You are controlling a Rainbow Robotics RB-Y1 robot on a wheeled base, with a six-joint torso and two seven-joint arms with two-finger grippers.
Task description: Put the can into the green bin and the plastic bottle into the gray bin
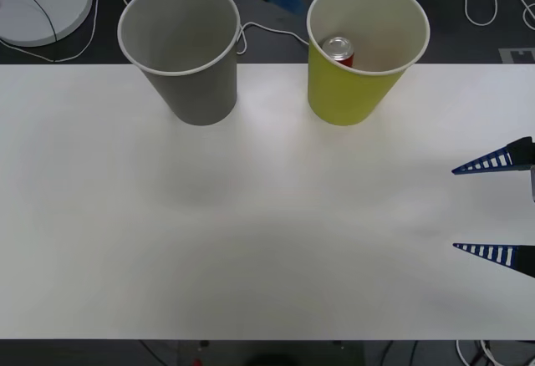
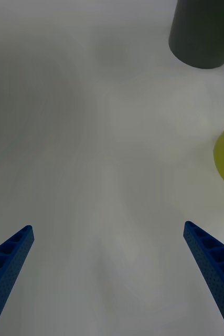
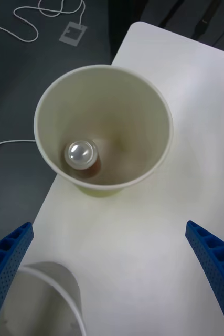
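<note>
Can (image 1: 338, 48) sits upright inside the green cup (image 1: 355, 94), off to one side of the open, empty left gripper (image 3: 112, 273); right gripper (image 1: 495, 207) gapes open too, well apart.

I see the gray bin (image 1: 180, 48) and green bin (image 1: 365, 51) upright side by side along the table's (image 1: 251, 241) far edge, a gap between them. The can (image 1: 338, 49) takes part of the green bin's floor. Nearer tabletop lies open.
</note>
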